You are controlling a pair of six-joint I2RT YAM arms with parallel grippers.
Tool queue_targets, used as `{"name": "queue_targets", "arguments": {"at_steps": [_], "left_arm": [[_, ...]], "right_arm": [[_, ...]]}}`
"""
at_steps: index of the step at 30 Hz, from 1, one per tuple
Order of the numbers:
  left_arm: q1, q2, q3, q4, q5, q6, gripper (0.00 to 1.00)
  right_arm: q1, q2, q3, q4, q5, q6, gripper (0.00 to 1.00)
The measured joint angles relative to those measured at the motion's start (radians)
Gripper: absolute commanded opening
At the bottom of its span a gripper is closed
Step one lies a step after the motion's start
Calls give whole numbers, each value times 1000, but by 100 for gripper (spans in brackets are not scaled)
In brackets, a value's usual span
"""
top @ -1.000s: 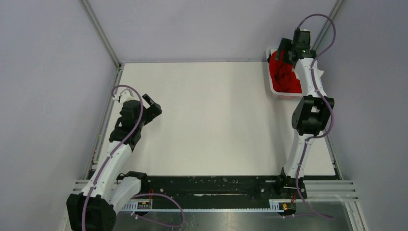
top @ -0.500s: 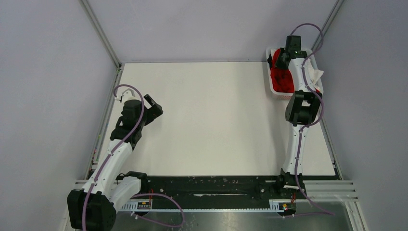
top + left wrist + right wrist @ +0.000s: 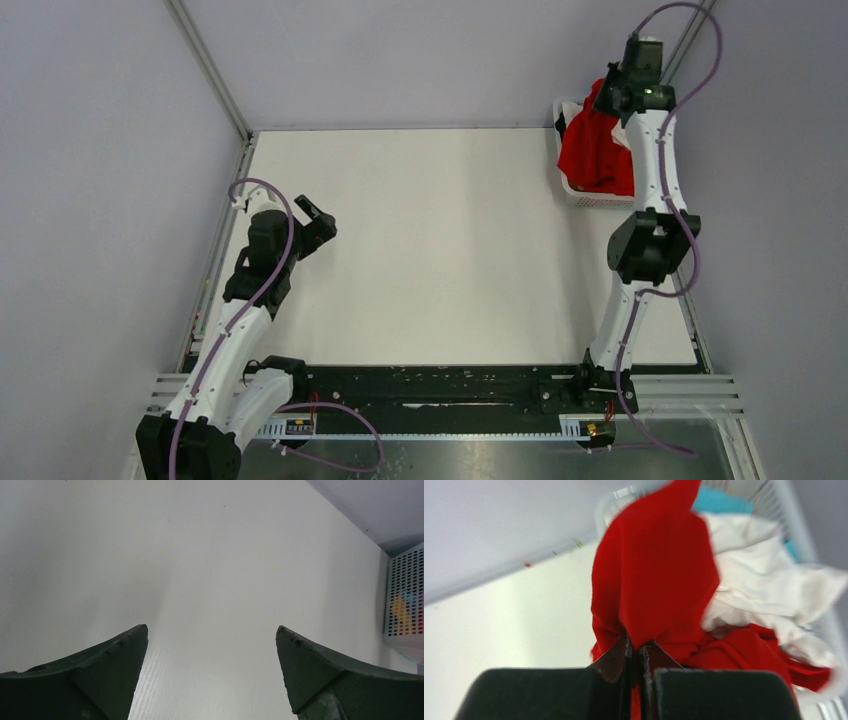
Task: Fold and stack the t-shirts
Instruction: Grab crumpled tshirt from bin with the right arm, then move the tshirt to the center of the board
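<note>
A bright red t-shirt hangs stretched up out of the white basket at the far right of the table. My right gripper is shut on its upper part, raised above the basket. In the right wrist view the red t-shirt is pinched between the closed fingers, with a white t-shirt and a strip of turquoise t-shirt lying below in the basket. My left gripper stands open over the left side of the table, nothing between its fingers.
The basket shows at the right edge of the left wrist view, its lattice side facing me. The white table lies between both arms. Frame posts rise at the back corners.
My right gripper shut on the red t-shirt in the basket, then rose and pulled the cloth up out of it. The left arm has barely moved.
</note>
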Motion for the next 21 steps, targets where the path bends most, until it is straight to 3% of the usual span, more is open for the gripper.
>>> {"name": "queue_targets", "arguments": {"at_steps": [7,13,21], "left_arm": [[0,-48,-1,-1,4,0,99],[0,-68,-1,-3,10,0,99],[0,-107,1,-41,14,0,99]], "right_arm": [[0,-280,80,41,-37,-1,0],[22,-367,150,51,-222,57,0],[280,-402,115,-13,-439,71,0]]}}
